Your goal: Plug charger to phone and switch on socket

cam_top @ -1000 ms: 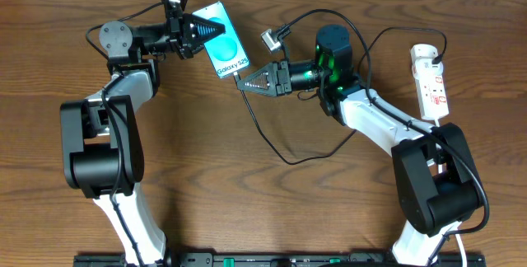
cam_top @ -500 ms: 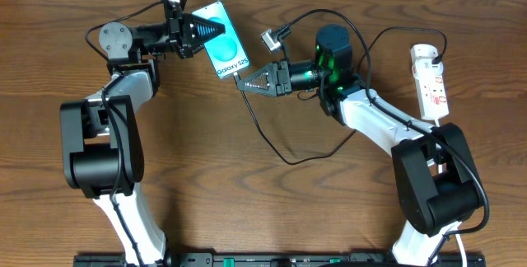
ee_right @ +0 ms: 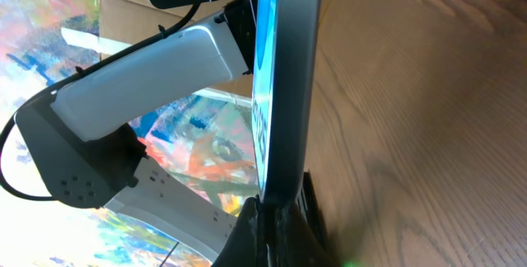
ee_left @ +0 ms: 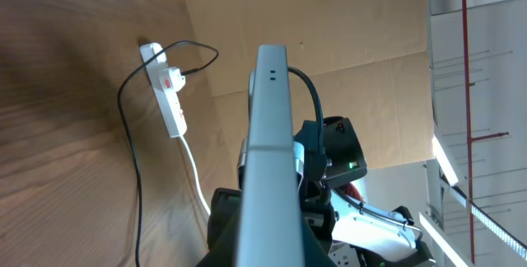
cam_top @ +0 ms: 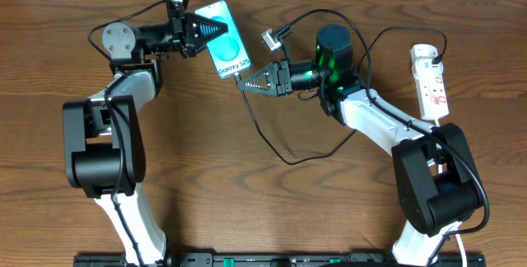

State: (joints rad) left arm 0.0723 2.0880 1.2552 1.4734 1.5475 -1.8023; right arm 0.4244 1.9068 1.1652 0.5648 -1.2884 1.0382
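Observation:
My left gripper (cam_top: 221, 30) is shut on the phone (cam_top: 226, 46), holding it off the table with its teal-and-white screen facing up. In the left wrist view the phone (ee_left: 268, 127) stands edge-on between my fingers. My right gripper (cam_top: 241, 82) is shut on the charger's plug tip, pressed against the phone's lower end; I cannot tell if it is seated. The right wrist view shows the phone's edge (ee_right: 288, 77) just above my closed gripper (ee_right: 276, 222). The black charger cable (cam_top: 265, 139) trails across the table. The white socket (cam_top: 430, 81) lies at the far right.
The socket (ee_left: 169, 94) and the black cable (ee_left: 132, 160) running from it lie on the wooden table in the left wrist view. The right wrist's camera (cam_top: 272, 39) sticks out close to the phone. Both arm bases stand at the near edge.
The left arm has shifted very slightly and the phone with it. The right gripper stays at the phone's lower end.

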